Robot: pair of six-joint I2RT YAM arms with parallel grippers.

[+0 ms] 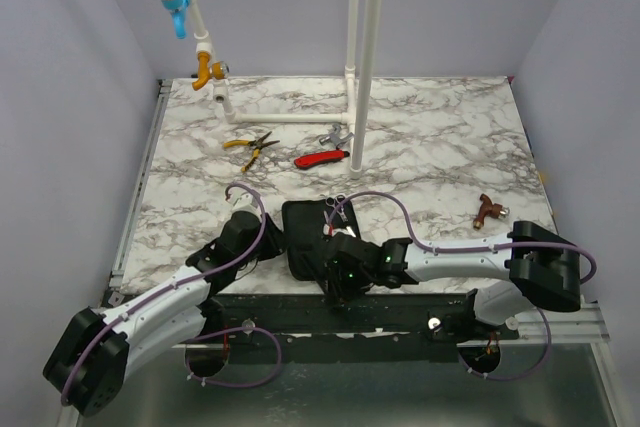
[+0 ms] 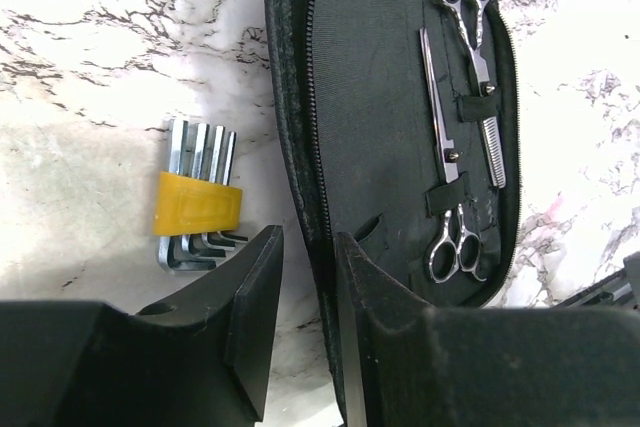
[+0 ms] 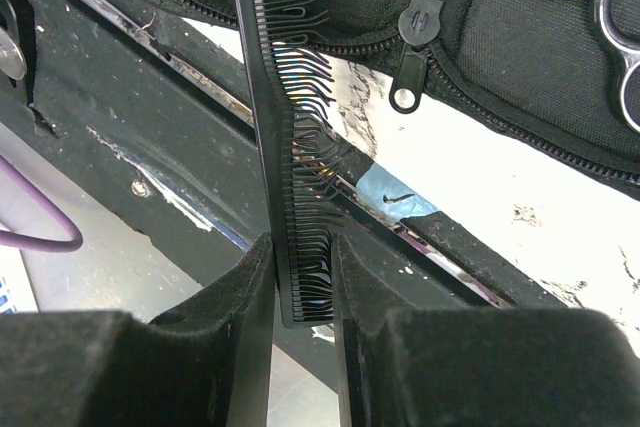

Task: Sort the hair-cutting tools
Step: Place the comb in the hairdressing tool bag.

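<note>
Holding the black comb (image 3: 285, 177) pinched tight in the right gripper (image 3: 300, 247), low middle. Slide it slowly into the open case (image 2: 370, 97), beside the scissors (image 2: 476, 57) at upper right. Straddling the case edge with the left gripper (image 2: 306, 237), nearly closed; cannot tell if pinching. Mind the zipper pull (image 3: 412, 27) and the hex keys (image 2: 198, 202) at left.

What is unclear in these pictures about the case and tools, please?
Long narrow black comb: far end cut by right wrist view's top edge.
Open black zip case: contents too small in top view, partly under right arm.
Left gripper: grip on case rim unclear, left wrist view.
</note>
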